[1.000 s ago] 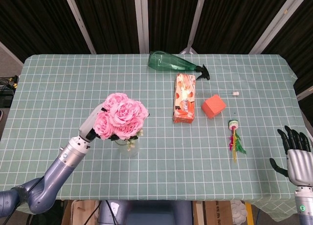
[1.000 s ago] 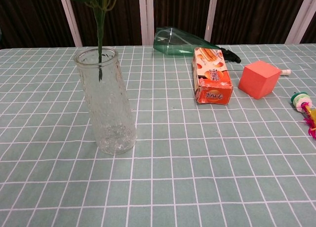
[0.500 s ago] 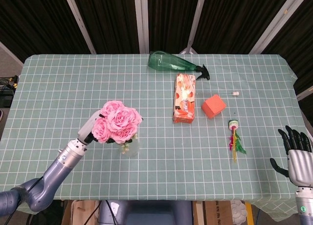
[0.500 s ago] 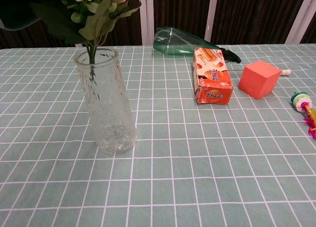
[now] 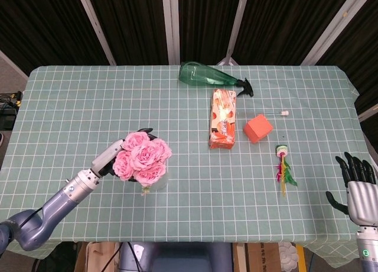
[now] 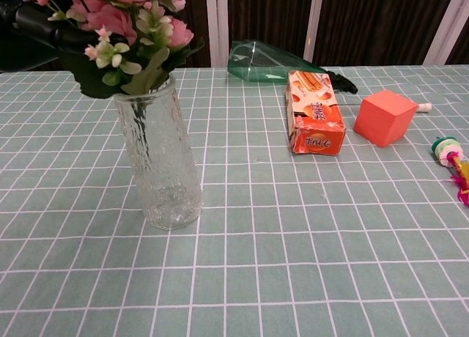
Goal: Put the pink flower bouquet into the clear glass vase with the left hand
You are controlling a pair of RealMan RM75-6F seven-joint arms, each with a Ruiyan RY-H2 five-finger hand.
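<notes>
Now bouquet (image 5: 142, 161) sits low in vase (image 6: 159, 165), blooms and leaves right at the rim, stem inside the glass in chest view. Vase stands on table (image 5: 71, 106) near the front-left, looks slightly tilted in chest view, though that may be lens.

Left hand (image 5: 109, 158) is just beside the blooms on their left, fingers reaching toward them. Can't tell whether it grips the stems or has let go; flowers hide the fingertips in head view, and chest view shows only a dark blur at top left. Right hand (image 5: 356, 188) is well apart at the right table edge, fingers spread, holding nothing.

Risks, my read:
- Vase is tall and narrow with a top-heavy load. A sideways pull as the hand leaves could tip it.
- If fingers are tangled in leaves or stems, lifting away could drag the bouquet back out, or take the vase with it.
- Bouquet leans toward the hand side, so on release it may flop and rock the glass.
- Glass on cloth: a knock from the forearm could slide or topple it.

Box (image 5: 223, 126), cube (image 5: 258, 128) and bottle (image 5: 209, 77) are well away, no collision worry.
</notes>
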